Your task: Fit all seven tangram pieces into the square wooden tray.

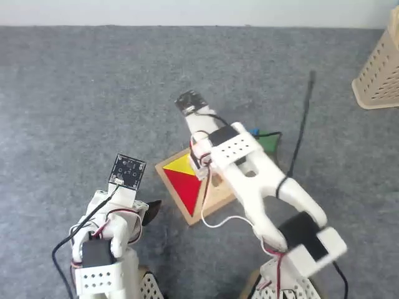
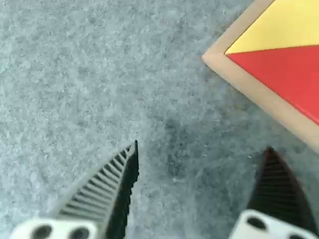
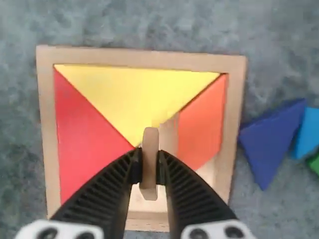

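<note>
The square wooden tray (image 3: 139, 54) holds a large yellow triangle (image 3: 134, 99), a large red triangle (image 3: 84, 134) and an orange piece (image 3: 202, 124). My right gripper (image 3: 148, 157) is shut on a pale tan piece (image 3: 149, 142) held on edge over the tray's middle gap. A dark blue triangle (image 3: 271, 142), a light blue piece (image 3: 308, 132) and a green piece (image 3: 315, 163) lie on the carpet beside the tray. My left gripper (image 2: 202, 148) hangs open over bare carpet near a corner of the tray (image 2: 239, 82), nothing between its fingers.
Grey carpet covers the table. In the high view the right arm lies over the tray (image 1: 171, 192), and the green piece (image 1: 269, 143) sits beyond it. A slotted beige basket (image 1: 380, 68) stands at the far right. A black cable runs beside the right arm.
</note>
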Robot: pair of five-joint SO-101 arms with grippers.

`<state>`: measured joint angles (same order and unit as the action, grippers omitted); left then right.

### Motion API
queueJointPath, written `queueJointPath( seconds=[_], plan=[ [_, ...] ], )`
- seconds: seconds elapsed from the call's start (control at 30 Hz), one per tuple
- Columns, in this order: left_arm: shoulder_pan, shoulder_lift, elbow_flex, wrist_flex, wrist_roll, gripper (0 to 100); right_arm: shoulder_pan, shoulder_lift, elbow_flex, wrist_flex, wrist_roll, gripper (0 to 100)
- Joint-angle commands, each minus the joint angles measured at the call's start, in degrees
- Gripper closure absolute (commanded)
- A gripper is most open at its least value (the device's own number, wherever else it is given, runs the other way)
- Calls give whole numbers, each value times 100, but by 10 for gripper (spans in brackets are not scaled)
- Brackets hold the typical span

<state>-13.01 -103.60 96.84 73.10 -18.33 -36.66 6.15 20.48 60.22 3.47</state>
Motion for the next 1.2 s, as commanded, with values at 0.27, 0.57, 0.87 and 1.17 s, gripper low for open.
queueJointPath(
  seconds=[0.27,0.57,0.87,1.17],
  plan=[
    [26,-79,-31,0,-26,647,145,470,-879,321,369,993],
    [26,-79,-31,0,-26,647,479,418,-879,338,141,993],
    [26,-79,-31,0,-26,647,470,426,-967,374,149,935],
    [26,-79,-31,0,-26,647,470,40,-923,338,105,889]
  ],
)
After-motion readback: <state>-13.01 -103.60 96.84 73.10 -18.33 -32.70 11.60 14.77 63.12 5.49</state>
